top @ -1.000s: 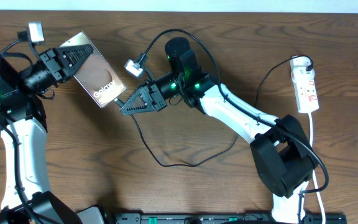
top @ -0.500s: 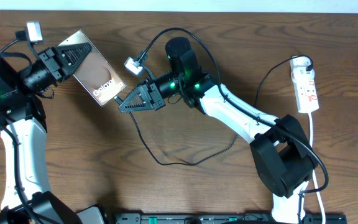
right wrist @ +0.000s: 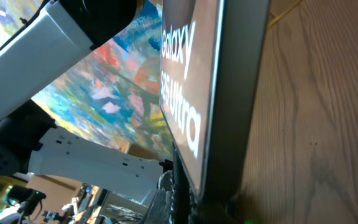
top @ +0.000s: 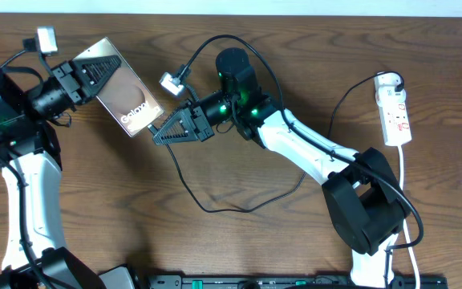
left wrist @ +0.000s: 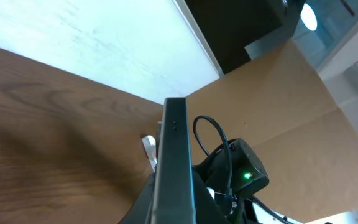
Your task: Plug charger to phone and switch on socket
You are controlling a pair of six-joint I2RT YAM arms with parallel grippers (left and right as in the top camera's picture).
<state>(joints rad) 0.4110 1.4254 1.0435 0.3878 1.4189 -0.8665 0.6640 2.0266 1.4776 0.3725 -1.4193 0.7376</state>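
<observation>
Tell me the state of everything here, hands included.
phone: clamped in left hand, screen showing Galaxy lettering.
charger: tip end in right hand at the phone's lower edge; insertion unclear.
socket: lying flat, switch position unreadable.
left hand: shut on phone.
right hand: shut on charger.

The counter (top: 239, 249) is dark brown wood with clear grain and a smooth, faintly shiny finish. At 10 o'clock, the phone (top: 127, 100) has a glossy glass-like screen that mirrors its surroundings, and a smooth, satin, metal-looking frame. The charger (top: 207, 210) is a thin matt black cable. At 3 o'clock, the socket (top: 395, 116) is smooth white plastic. The right arm's shell (top: 303, 148) is glossy white plastic.
</observation>
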